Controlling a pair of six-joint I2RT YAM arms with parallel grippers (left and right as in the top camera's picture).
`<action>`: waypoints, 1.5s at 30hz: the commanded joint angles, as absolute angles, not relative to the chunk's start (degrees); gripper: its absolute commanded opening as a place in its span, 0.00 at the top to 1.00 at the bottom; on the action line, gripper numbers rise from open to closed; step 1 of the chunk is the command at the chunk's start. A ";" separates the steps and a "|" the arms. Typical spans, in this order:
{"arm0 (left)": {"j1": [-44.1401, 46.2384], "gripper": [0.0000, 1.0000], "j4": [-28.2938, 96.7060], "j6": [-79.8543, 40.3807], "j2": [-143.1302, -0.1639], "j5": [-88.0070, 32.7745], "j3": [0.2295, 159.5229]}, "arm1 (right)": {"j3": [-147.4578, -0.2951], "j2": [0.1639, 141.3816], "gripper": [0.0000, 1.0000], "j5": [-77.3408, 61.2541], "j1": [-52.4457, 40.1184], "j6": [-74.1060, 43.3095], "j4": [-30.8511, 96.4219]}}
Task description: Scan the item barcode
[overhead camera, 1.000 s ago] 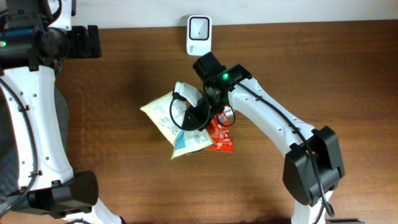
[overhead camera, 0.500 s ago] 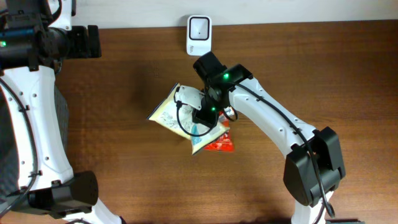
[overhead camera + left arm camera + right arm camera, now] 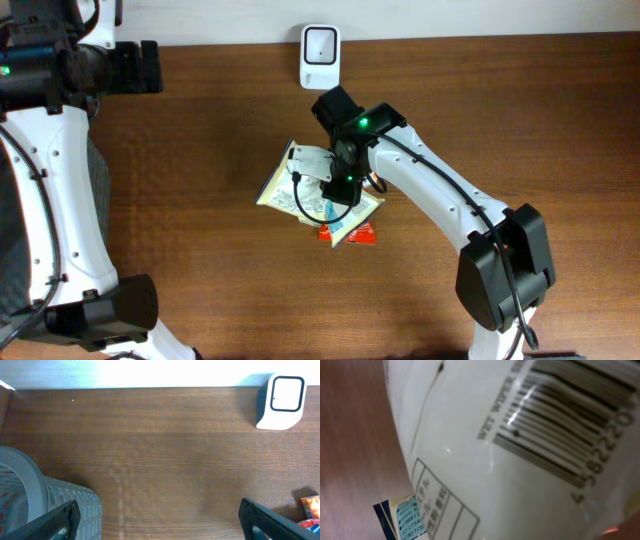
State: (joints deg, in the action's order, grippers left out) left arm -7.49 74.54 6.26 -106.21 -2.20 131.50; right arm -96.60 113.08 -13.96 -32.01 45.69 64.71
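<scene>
Seen from above, a brown wooden table (image 3: pixel 520 110) holds one white barcode scanner (image 3: pixel 320 57) at its far edge, one pale yellow wet wipes pack (image 3: pixel 285 185) and one red snack packet (image 3: pixel 362 235). Two white robot arms stand at the table.

The right gripper (image 3: pixel 335 185) is clamped tight on the wet wipes pack, near the middle of the table and a little in front of the scanner. The pack lies across the red packet, hiding most of it. Its long axis runs diagonally, from the far left to the near right.

In the right wrist view, the pack's white face fills most of the frame. It shows one black barcode, the words "WET WIPE", digits reading partly "58222", and a blue-edged label in print too small to read.

The left gripper (image 3: pixel 160 515) is at the far left, jaws spread wide with nothing between them. One grey ribbed basket (image 3: pixel 75 510) sits below it.
</scene>
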 commanded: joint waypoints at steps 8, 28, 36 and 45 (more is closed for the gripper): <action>-7.57 0.01 74.65 7.01 -106.39 -2.79 131.35 | -94.98 113.89 0.96 -27.35 -36.05 51.27 68.29; -7.57 0.01 74.67 6.98 -106.39 -2.79 131.35 | -90.76 114.89 0.96 -11.35 -36.03 50.59 59.72; -7.57 0.01 74.65 7.01 -106.39 -2.79 131.35 | -101.67 113.21 0.96 -17.39 -28.34 25.74 62.08; -7.57 0.01 74.65 7.01 -106.39 -2.79 131.35 | -104.95 113.16 0.96 -20.78 -13.50 23.31 69.25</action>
State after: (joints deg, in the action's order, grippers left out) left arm -7.49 74.56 6.26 -106.21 -2.20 131.50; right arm -105.43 113.91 -19.53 -18.20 26.09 69.12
